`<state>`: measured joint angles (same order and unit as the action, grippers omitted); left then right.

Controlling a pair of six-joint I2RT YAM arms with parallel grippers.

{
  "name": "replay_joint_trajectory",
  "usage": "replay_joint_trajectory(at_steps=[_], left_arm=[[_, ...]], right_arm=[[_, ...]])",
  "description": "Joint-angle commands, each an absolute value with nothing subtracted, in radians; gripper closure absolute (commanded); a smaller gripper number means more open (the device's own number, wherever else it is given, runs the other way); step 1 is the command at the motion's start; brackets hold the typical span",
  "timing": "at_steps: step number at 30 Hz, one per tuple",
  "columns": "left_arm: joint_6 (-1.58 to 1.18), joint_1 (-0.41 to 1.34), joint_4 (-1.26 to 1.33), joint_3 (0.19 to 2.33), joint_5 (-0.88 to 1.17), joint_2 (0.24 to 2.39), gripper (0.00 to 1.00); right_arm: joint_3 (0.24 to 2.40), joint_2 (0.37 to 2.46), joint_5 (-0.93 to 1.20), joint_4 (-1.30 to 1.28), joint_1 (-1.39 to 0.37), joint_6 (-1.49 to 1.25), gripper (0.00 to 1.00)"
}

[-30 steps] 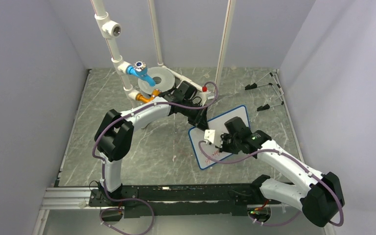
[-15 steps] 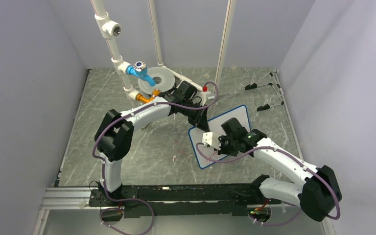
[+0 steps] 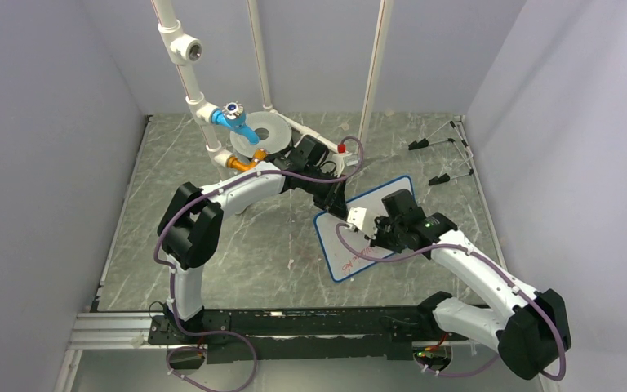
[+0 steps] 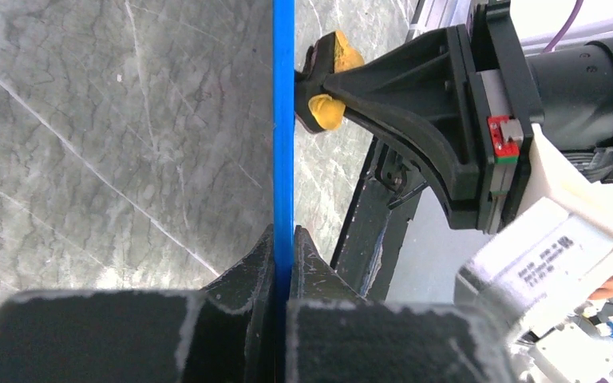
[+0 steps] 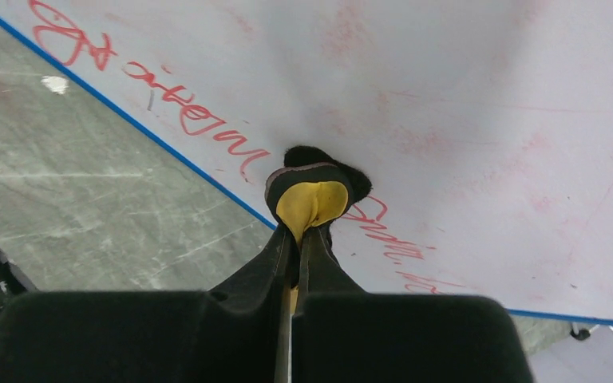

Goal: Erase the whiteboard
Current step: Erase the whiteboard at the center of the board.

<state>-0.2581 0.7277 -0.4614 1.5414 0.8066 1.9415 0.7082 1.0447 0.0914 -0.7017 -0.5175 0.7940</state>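
Grey marbled surface (image 3: 246, 234), walled on the left, far and right sides by pale panels.

Small flat white whiteboard with a blue rim and rounded corners (image 3: 371, 198): lies right of centre. Long axis runs skew, from the near-left toward the far-right corner of the surface. Red handwriting (image 5: 183, 108) runs along its near long edge; the face beyond it shows only faint pink smears.

Room: bare surface shows to the left of the board and between it and the near edge. The board's far-right corner is nearer the right edge.

White pipe frame (image 3: 188, 82) with a blue valve (image 3: 235, 118) stands at the far edge, left of centre. A round grey disc (image 3: 271, 131) lies beside it, apart from the board. The left arm reaches across between them.

Black clips on thin rods (image 3: 437, 178) lie near the far-right corner, just beyond the board.

Left gripper (image 4: 283, 239): jaws pinching the blue rim at the board's far-left corner.

Right gripper (image 5: 299, 239): jaws pressed together on a small yellow-and-black eraser pad (image 5: 311, 199), its black end touching the board face among the red letters.
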Motion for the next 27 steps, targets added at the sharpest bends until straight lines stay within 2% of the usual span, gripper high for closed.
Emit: replay_joint_trajectory(at_steps=[1, 15, 22, 27], left_arm=[[-0.278, 0.731, -0.443, 1.532, 0.888, 1.887, 1.00], [-0.269, 0.727, -0.451, 1.523, 0.887, 1.875, 1.00], [-0.268, 0.728, -0.451, 1.526, 0.890, 1.878, 1.00], [-0.267, 0.728, -0.451, 1.524, 0.888, 1.872, 1.00]], right_arm=[[0.740, 1.008, 0.250, -0.734, -0.522, 0.863, 1.00], [0.696, 1.027, 0.127, -0.751, -0.449, 0.847, 1.00], [0.747, 1.004, 0.087, -0.659, -0.384, 0.814, 1.00], [0.780, 1.010, 0.181, -0.671, -0.387, 0.841, 1.00]])
